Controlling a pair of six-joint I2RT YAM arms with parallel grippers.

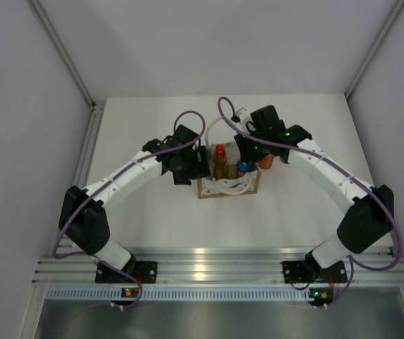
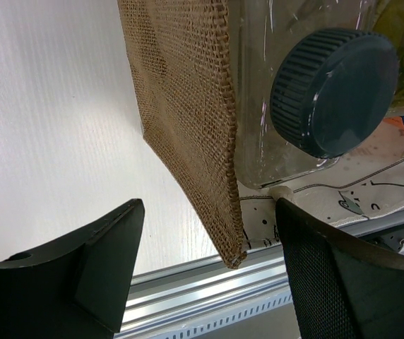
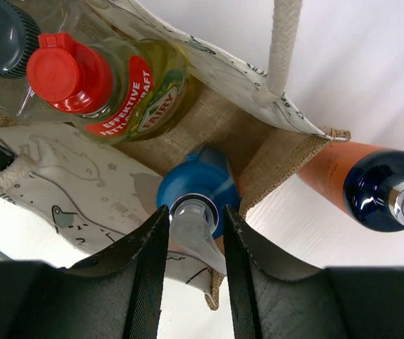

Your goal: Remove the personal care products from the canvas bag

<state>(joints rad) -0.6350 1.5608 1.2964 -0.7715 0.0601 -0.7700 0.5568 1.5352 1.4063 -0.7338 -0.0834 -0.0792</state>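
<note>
Canvas bag [image 1: 227, 189]: stands upright mid-table [image 1: 152, 226] between the two arms. The side walls are coarse tan open-weave fabric. The long panels are white cloth printed with thin black line drawings. The white rope handle [image 3: 284, 42] is twisted cord, fixed at the panel's top edge.

Left gripper [image 2: 209, 212]: the jaws stand wide apart and hold nothing. The matte black fingers [image 2: 110, 261] straddle the bag's woven side wall without touching it.

Right gripper [image 3: 196, 233]: the jaws are narrow, with the ribbed black fingers [image 3: 149, 275] set just either side of the clear spout on the bottle with light-blue cap [image 3: 202, 180]. That bottle stands in the bag's corner. Whether the grip is firm cannot be told.

Contents still in the bag:
- The pale bottle with dark grey cap [image 2: 336, 92] is clear, glossy plastic, and its round cap is ribbed at the edge.
- The amber bottle with red cap [image 3: 128, 92] holds yellow liquid under a smooth red flip top. A red label band reads "EFFEKTIVE", followed by a word only partly legible, and the brand "Fairy".

Outside the bag: the orange bottle with dark blue cap [image 3: 329, 176] is on the table just beside the bag's corner. Its body is smooth and its cap is glossy navy with a pale spout.
</note>
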